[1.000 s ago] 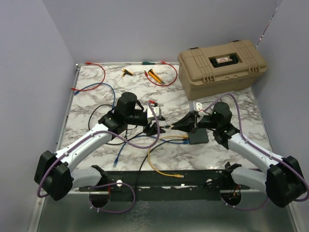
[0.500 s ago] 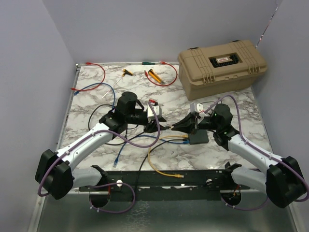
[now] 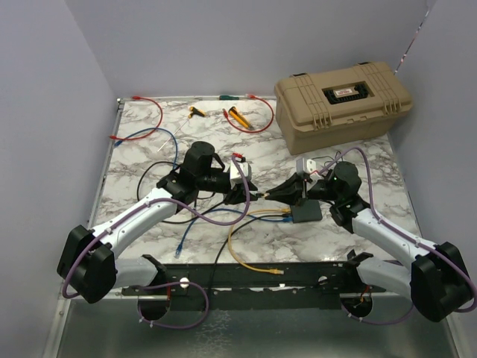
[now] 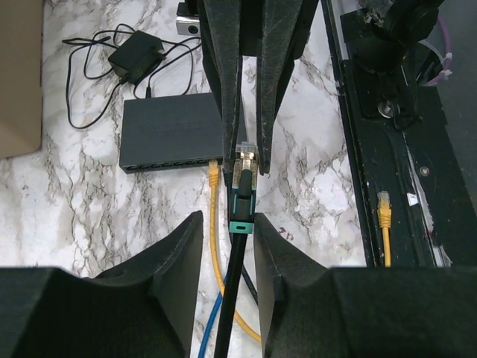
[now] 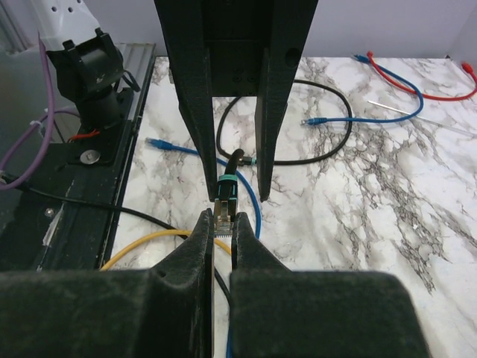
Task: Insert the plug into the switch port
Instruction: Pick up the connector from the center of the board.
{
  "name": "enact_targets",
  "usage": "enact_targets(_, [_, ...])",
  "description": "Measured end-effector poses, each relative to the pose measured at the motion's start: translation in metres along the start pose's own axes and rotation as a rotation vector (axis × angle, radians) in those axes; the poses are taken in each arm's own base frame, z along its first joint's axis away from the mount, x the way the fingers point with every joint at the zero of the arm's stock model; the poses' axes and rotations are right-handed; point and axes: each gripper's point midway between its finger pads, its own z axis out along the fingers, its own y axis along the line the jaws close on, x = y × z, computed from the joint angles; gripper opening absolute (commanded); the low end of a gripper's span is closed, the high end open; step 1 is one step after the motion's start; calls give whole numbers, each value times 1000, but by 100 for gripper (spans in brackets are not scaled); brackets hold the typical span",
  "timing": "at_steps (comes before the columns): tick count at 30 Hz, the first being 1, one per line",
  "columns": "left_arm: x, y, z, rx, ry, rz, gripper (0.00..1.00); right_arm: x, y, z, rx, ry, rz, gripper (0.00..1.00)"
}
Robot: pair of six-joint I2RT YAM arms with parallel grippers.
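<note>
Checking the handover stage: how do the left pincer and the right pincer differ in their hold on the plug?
The right pincer is shut on the clear tip of the plug. The left pincer stands open, straddling the teal boot with a gap on one side. The right pincer reaches in from the switch side, the left pincer from the opposite side. Both line up on the same black cable.

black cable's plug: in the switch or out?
Out. The plug is pinched in the right claw, clear of the switch ports.
</note>
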Motion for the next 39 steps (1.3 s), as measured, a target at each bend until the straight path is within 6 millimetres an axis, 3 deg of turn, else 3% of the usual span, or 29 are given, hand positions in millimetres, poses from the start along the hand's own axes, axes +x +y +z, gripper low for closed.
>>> enact_targets(4, [-1, -1, 0, 6, -4, -1, 22, -1, -1, 0, 3, -4, -5, 1])
enact_targets(9, [-2, -3, 0, 17, -8, 1, 4, -2, -3, -1, 13, -7, -8, 1])
enact_targets(12, [-2, -3, 0, 19, -9, 0, 0, -2, -4, -1, 14, -7, -3, 4])
enact_targets(14, [-2, -3, 0, 18, -9, 2, 0, -2, -4, 0, 16, -8, 2, 11])
enact_targets(19, [1, 4, 0, -25, 8, 3, 0, -2, -10, 0, 51, -8, 22, 46])
enact_targets(24, [13, 25, -2, -135, 62, -11, 0, -3, -19, -2, 121, -7, 60, 76])
enact_targets(31, [47, 54, 5, -239, 172, -104, 0, -4, -29, -9, 232, 2, 132, 89])
enact_targets(39, [72, 75, 25, -351, 269, -180, 0, 20, -56, -25, 466, 85, 304, 98])
